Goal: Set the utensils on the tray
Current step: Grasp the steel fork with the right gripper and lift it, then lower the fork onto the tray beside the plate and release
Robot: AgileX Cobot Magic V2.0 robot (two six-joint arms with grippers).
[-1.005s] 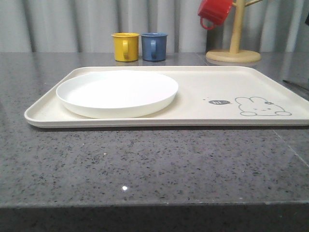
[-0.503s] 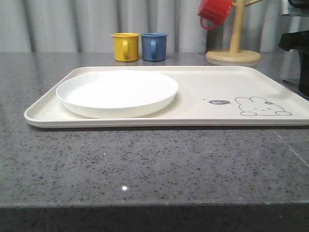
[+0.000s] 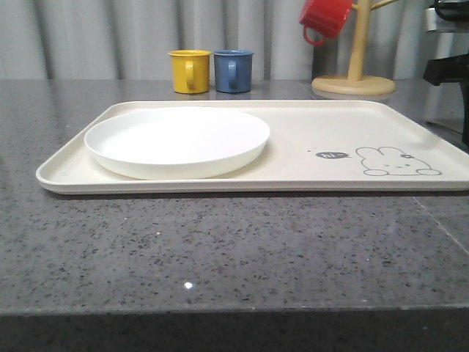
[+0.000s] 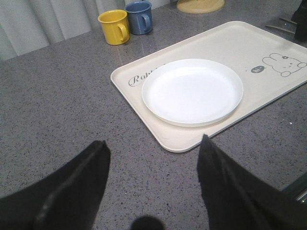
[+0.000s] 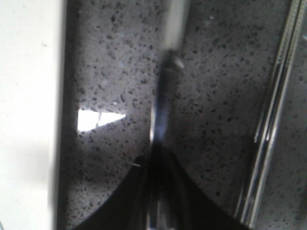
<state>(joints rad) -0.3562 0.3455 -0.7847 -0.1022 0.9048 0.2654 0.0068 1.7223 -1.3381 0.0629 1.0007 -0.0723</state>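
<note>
Silver utensil [image 5: 165, 96] is clamped between the closed right pincer [image 5: 156, 191] fingers beside the tray [image 5: 26, 96].

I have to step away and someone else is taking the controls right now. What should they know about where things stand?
Left gripper: open, empty, hovering over the bare counter in front of the tray.
Right gripper: shut on a slim metal utensil, just off the tray's edge above the counter; the picture is too blurred to tell which piece it is.
A chopstick-like pair lies on the counter beside it.
The tray carries the white plate and no utensil that I can see.
Done: one utensil gripped. Left: set it on the tray, then fetch the others.
</note>
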